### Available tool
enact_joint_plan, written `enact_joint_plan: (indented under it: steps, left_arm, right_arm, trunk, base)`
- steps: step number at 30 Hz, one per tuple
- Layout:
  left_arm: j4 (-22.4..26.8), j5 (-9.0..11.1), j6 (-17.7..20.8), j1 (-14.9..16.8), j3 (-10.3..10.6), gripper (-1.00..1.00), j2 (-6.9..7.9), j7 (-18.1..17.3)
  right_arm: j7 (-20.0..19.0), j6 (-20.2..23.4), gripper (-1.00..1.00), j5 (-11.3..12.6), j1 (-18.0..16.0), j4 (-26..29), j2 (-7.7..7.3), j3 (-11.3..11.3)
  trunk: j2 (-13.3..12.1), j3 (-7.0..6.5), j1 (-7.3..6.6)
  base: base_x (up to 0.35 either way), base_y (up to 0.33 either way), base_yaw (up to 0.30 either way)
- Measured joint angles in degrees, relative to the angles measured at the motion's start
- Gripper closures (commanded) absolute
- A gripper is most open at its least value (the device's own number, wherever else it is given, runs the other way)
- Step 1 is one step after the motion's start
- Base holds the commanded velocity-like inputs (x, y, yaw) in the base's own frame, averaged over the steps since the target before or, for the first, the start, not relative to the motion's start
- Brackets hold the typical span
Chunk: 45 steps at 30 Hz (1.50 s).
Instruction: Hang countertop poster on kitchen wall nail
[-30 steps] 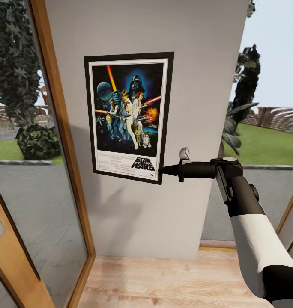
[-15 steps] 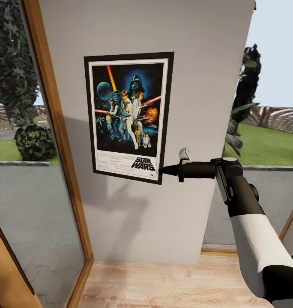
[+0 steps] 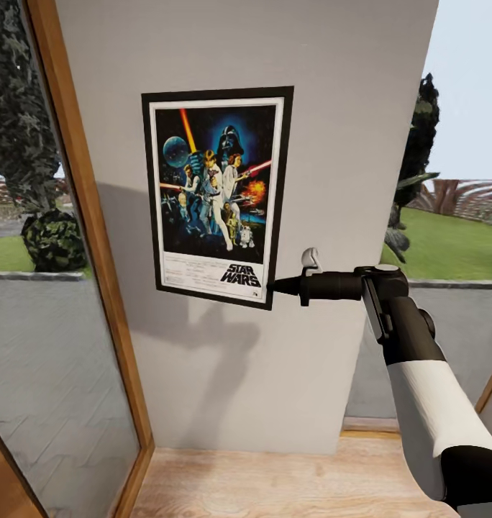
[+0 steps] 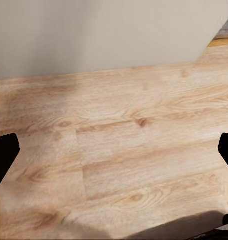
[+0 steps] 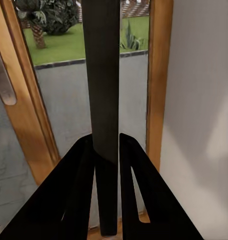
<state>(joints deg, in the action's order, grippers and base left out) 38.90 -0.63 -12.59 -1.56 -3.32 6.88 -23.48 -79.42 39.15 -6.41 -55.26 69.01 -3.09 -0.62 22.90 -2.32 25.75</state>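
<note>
Poster (image 3: 217,196) seen edge-on in the right wrist view as a dark strip (image 5: 105,100), printed face hidden there, top cut off by the frame edge. Right gripper (image 5: 106,150) fingertips clamped on that edge, bases cropped at the picture's border. In the head view, fingertips (image 3: 275,286) merged with the black frame at its lower right corner, contact hard to separate. Nail behind the poster not discernible. Small print left of the title too tiny to read. Left gripper (image 4: 114,150) showing just two dark fingertips (image 4: 4,155) at opposite borders over wood floor (image 4: 119,150), rest cropped.
</note>
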Motion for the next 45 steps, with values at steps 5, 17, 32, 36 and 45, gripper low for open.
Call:
enact_joint_plan:
  steps: [5, 17, 32, 36, 45]
  left_arm:
    - [0.0, 0.0, 0.0, 0.0, 0.0, -1.0, 0.0, 0.0]
    - [0.0, 0.0, 0.0, 0.0, 0.0, -1.0, 0.0, 0.0]
    - [0.0, 0.0, 0.0, 0.0, -0.1, -1.0, 0.0, 0.0]
    - [0.0, 0.0, 0.0, 0.0, -0.1, -1.0, 0.0, 0.0]
    - [0.0, 0.0, 0.0, 0.0, -0.1, -1.0, 0.0, 0.0]
  right_arm:
    - [0.0, 0.0, 1.0, 1.3, 0.0, 0.0, -0.04, 0.0]
    - [0.0, 0.0, 1.0, 1.8, 0.0, -0.1, -0.09, 0.0]
    - [0.0, 0.0, 1.0, 1.8, 0.0, -0.2, -0.1, -0.1]
    - [0.0, 0.0, 1.0, 1.8, 0.0, -0.2, -0.11, -0.1]
    - [0.0, 0.0, 1.0, 1.8, 0.0, -0.2, -0.17, -0.1]
  trunk:
    - [0.0, 0.0, 0.0]
    - [0.0, 0.0, 0.02]
    - [0.0, 0.0, 0.01]
    - [0.0, 0.0, 0.01]
    - [0.0, 0.0, 0.01]
  base:
    - [0.228, 0.0, 0.0]
    - [0.034, 0.0, 0.0]
    - [0.09, 0.0, 0.0]
    - [0.039, 0.0, 0.0]
    - [0.149, 0.0, 0.0]
